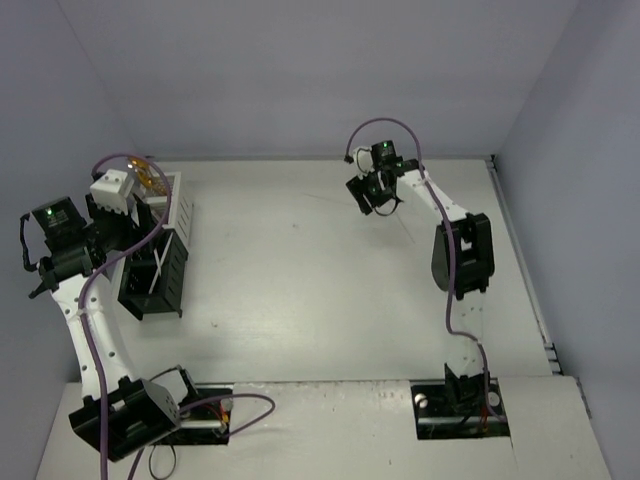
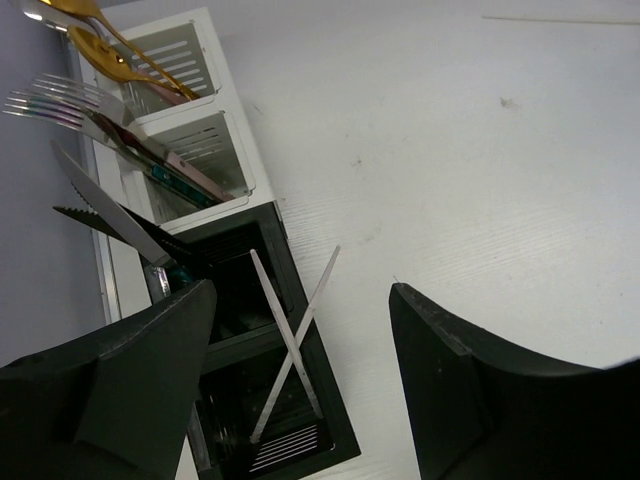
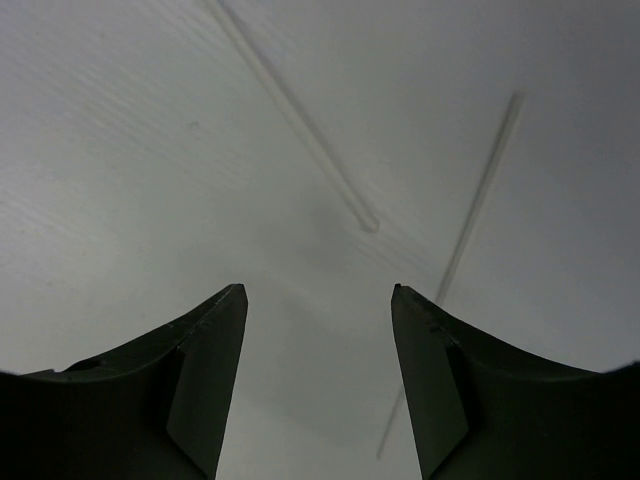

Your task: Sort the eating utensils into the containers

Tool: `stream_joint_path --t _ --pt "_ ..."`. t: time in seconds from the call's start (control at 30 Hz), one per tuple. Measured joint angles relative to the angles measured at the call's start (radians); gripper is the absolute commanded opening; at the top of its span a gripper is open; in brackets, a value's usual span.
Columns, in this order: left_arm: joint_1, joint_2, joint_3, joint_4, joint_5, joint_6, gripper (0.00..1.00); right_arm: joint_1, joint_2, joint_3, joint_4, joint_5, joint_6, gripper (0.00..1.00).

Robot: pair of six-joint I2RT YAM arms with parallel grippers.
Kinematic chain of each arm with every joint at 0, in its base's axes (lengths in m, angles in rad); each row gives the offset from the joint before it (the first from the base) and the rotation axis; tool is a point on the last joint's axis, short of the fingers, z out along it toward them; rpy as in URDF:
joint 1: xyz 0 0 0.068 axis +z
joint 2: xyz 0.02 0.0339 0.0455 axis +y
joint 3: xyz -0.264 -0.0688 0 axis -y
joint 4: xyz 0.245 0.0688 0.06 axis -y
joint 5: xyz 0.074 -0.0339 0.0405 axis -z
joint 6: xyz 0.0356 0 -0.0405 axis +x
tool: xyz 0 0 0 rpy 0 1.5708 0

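Arms stand well apart on your worktop (image 1: 320,290). Your left arm rises from its base at the near left corner, runs up the left edge and bends at the wrist toward the far left. Your left gripper (image 2: 300,295) hangs above the containers (image 1: 160,250), its two dark fingers spread wide and holding nothing. Your right arm stretches from the near right base toward the far side. Your right gripper (image 3: 318,290) points down at the white surface, partly open and empty.

Walls (image 1: 300,70) close the scene on the left, far and right sides. The row of containers sits close to the left wall, and a broad stretch of worktop lies between the two grippers.

The row runs from far to near: two white slatted compartments, then two black ones. The farthest white one holds gold spoons (image 2: 110,50). The next holds a fork (image 2: 60,100) along with pink and teal handled pieces. The first black one holds serrated knives (image 2: 110,215), tilted left. The nearest black one holds two crossed sticks (image 2: 290,340). Below the right gripper, a clear stick (image 3: 300,130) and a thin grey stick (image 3: 480,200) lie flat on the worktop, near each other but apart.
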Motion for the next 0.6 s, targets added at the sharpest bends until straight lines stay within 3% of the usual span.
stream_joint_path --t 0.13,0.3,0.6 --pt "0.000 -0.031 0.000 -0.001 0.025 -0.001 0.68 -0.026 0.110 0.096 0.008 -0.010 -0.039 0.62" --pt "0.000 -0.092 0.000 -0.002 0.050 -0.001 0.69 -0.030 0.206 0.180 0.008 -0.061 -0.049 0.59" --pt "0.000 -0.105 0.005 -0.008 0.061 -0.009 0.69 -0.030 0.266 0.212 0.022 -0.148 -0.052 0.36"
